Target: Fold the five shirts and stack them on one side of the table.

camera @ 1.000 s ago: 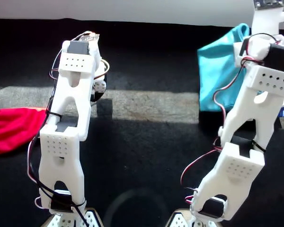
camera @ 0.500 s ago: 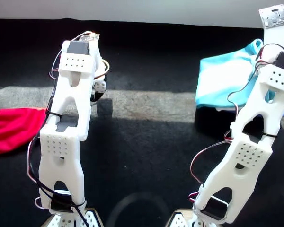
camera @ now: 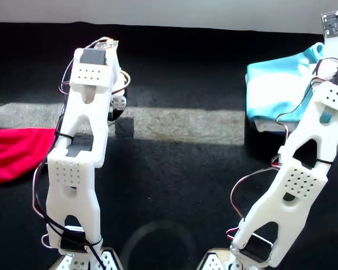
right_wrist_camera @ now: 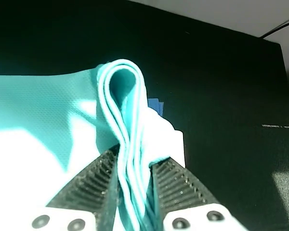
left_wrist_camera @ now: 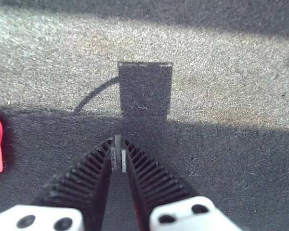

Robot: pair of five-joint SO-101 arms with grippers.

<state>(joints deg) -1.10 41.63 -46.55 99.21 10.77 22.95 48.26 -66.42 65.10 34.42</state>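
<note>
Fabric is clamped at the far right of the table (camera: 174, 67): the doubled edge of a teal shirt (camera: 276, 84) is pinched in the right gripper (right_wrist_camera: 134, 160), whose jaws are closed on the looped fold. The fold is seen running straight out from the jaws, away from the wrist, while the rest of the shirt is spread from the gripper toward the middle of the table, over a white layer (camera: 265, 125) that cannot be identified. The left gripper (left_wrist_camera: 118, 153) is held above bare table near the middle, its jaws brought together with nothing between them. A red shirt (camera: 14, 153) is seen bunched at the left edge, its long axis laid across the table and pointing in toward the left arm (camera: 81, 140). That heap is judged nearer to the left arm than to the right arm (camera: 301, 174), so the next pickup is expected from that side, with the jaws parted first.
</note>
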